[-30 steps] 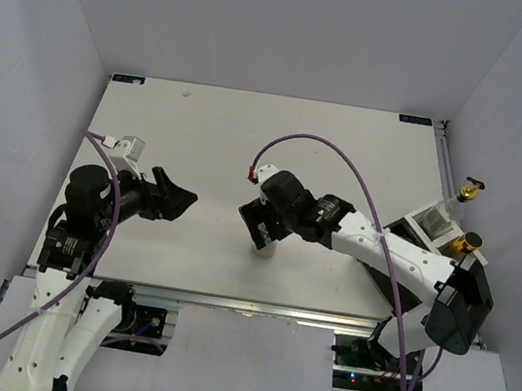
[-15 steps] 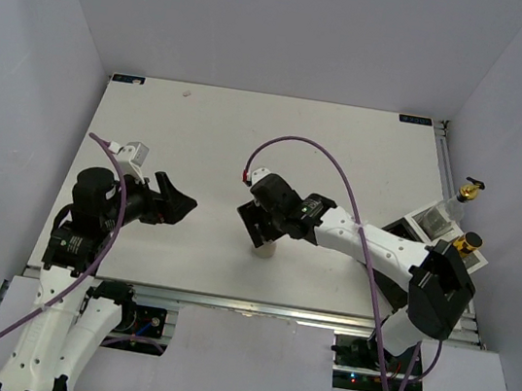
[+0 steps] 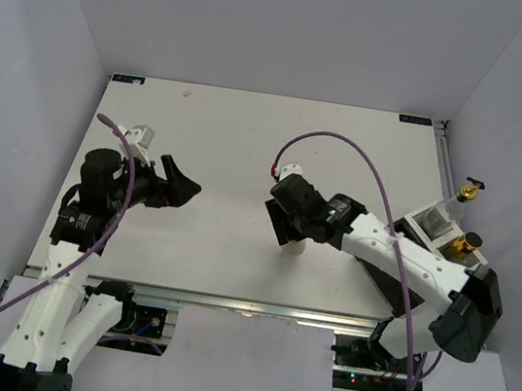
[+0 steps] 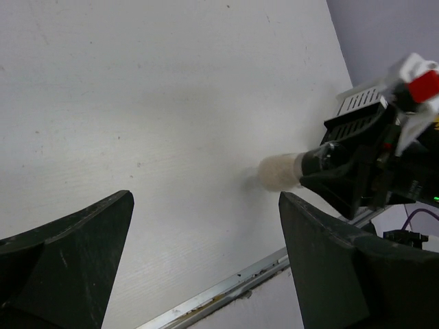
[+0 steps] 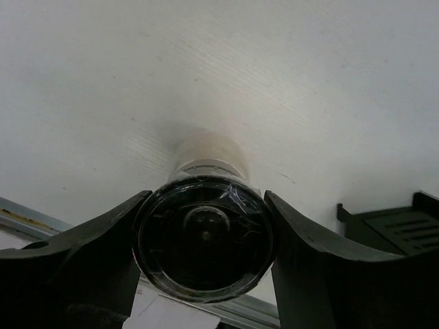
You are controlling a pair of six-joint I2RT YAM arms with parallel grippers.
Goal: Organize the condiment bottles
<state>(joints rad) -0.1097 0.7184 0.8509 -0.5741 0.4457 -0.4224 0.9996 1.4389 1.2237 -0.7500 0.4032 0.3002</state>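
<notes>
Right wrist view looks straight down on a pale-bodied bottle (image 5: pixel 204 236) with a dark glossy top. The right end effector (image 3: pixel 287 229) is closed on it at that top, probably so the body hangs plumb for a drop into the rack (image 5: pixel 387 218). Whether its base touches the surface (image 3: pixel 231 132) I cannot tell. The bottle sits mid-surface, near the front rail (image 3: pixel 226 300) and well apart from the rack at the right edge, where the gold-spouted bottle (image 3: pixel 467 192) already stands. The left end effector (image 4: pixel 206 205) hovers with its jaws wide apart and holds nothing, out of the way on the left. Bare surface lies between bottle and rack, so a sideways carry looks unobstructed.
</notes>
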